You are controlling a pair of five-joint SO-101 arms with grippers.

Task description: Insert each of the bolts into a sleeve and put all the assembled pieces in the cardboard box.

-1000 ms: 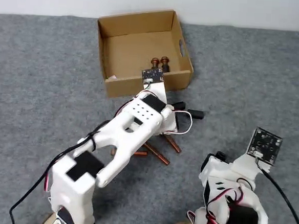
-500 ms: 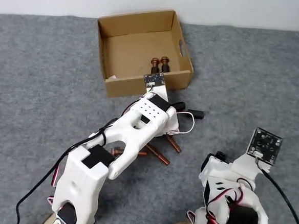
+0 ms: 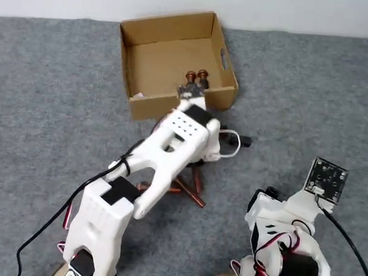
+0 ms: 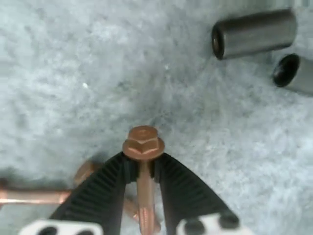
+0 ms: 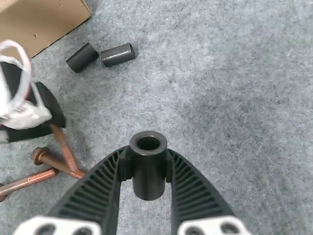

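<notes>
while the right gripper [image 5: 146, 159] sits farthest from the cardboard box [image 3: 129, 65], well apart from its front wall, its jaws are closed partway onto a black sleeve [image 5: 147, 174]. they clamp it on both sides, with the sleeve's open bore pointing away from the wrist. closer to the box, a small heap of loose copper bolts [image 5: 59, 165] lies crossed on the grey carpet [image 3: 313, 90], partly under the left arm [image 3: 170, 150]. the left gripper [image 4: 143, 164] is at the box side of that heap. its black jaws are drawn almost together on the shank of one bolt [image 4: 143, 143], just behind the hex head. the head stands clear past the fingertips and the shank runs back between the jaws. i cannot tell whether this bolt is lifted off the carpet. farther on, between the heap and the box, two loose sleeves [image 5: 117, 54] lie on their sides on the carpet. they lie nearly end to end, near the box corner by the wall with the hand slot. inside the box, close against its front wall toward that same corner, two assembled pieces [image 3: 196, 77] stand side by side with their copper heads up.
</notes>
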